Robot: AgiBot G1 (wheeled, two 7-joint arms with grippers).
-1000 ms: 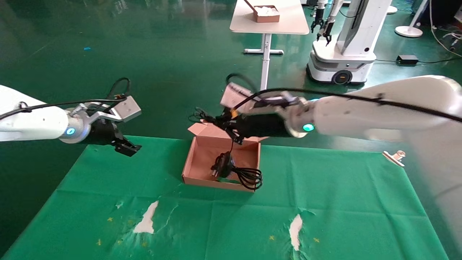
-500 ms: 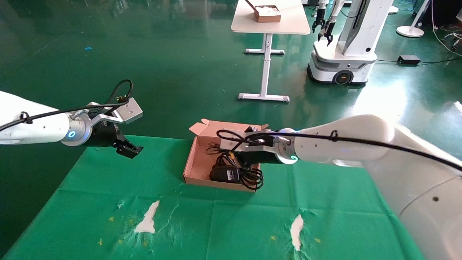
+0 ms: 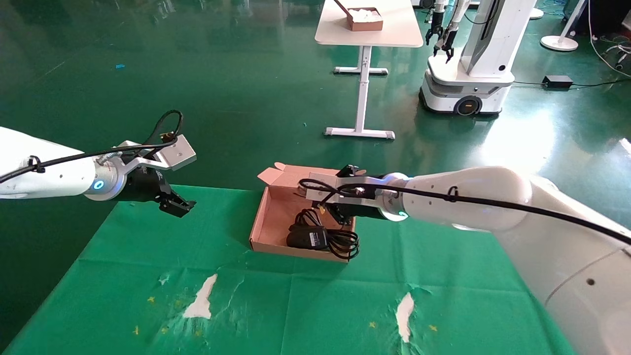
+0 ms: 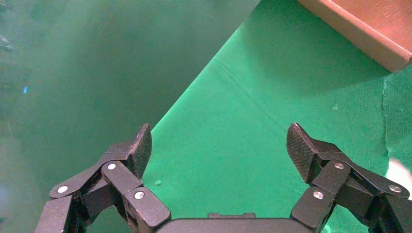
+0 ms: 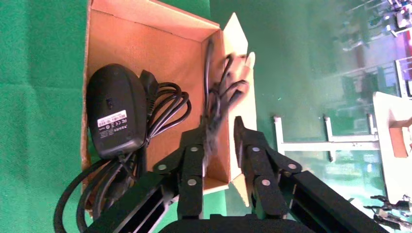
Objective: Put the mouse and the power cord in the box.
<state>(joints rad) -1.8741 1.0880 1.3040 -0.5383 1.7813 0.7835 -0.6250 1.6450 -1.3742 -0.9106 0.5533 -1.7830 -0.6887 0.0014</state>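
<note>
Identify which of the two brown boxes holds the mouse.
The box on the green cloth, below the right gripper, holds the black mouse. The smaller box on the far white table holds only white contents.

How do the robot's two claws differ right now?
The left gripper hangs over the far left corner of the green cloth, away from the box; the right gripper reaches over that box. The left one is spread wide and empty; the right one's fingers are much closer together, with the mouse's thin cable lying at them. Both are black, two-fingered claws.
</note>
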